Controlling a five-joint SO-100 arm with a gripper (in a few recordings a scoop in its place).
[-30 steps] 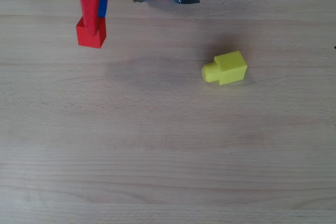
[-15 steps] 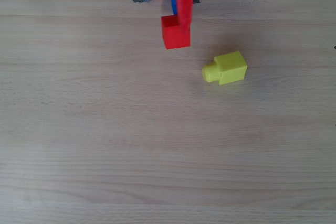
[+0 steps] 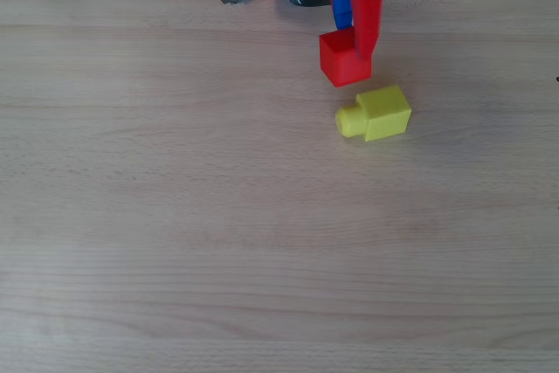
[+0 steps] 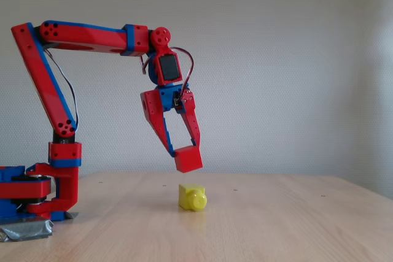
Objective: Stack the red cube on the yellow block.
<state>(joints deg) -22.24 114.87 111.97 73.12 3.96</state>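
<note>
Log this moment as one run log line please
phase: carrying | gripper: shut on red cube, in the air | yellow block: on table, stub sideways | stack: not yet done

Wooden table [image 3: 218,242]: light grain, lying bare across the overhead view. Grey tape [image 4: 24,231]: crinkling at the table's left end in the fixed view, showing at the top edge overhead. White wall [image 4: 295,59]: standing behind.
</note>
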